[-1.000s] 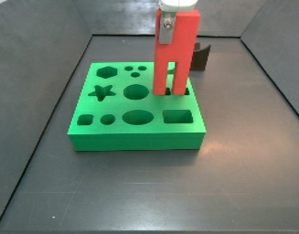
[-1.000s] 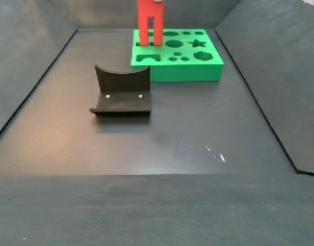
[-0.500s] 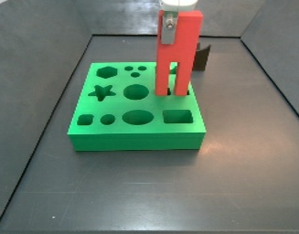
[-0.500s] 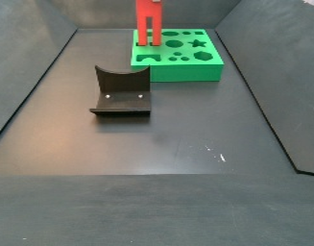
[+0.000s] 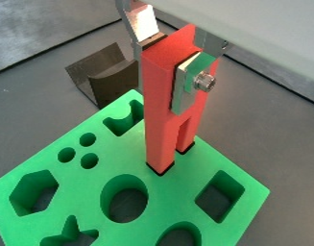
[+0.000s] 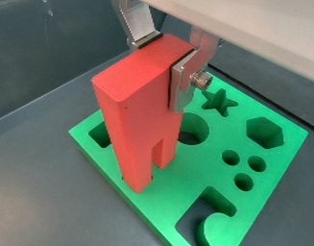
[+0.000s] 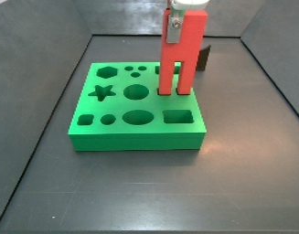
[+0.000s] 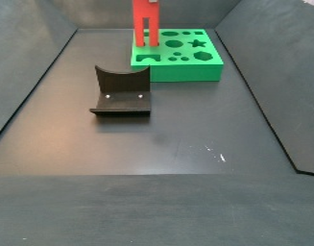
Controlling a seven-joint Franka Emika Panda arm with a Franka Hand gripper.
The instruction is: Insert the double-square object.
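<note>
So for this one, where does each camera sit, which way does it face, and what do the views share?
Wrist view: on the arm, looking down the tall red forked plastic bar to the green block with shaped holes; silver fingers show.
Wrist view: same mount, opposite side; gripper clamps the bar.
Side view: close, raised, facing the block; gripper at top.
Side view: far end, looking past the dark brown notched block.
All four share bar and block.

a dark matte floor (image 8: 159, 183) carried a green block (image 8: 185, 60) with shaped holes near its far end and a dark brown block (image 8: 121, 94) with a curved notch nearer the middle, the two apart; the gripper (image 7: 184, 9) hung above the green block
</note>
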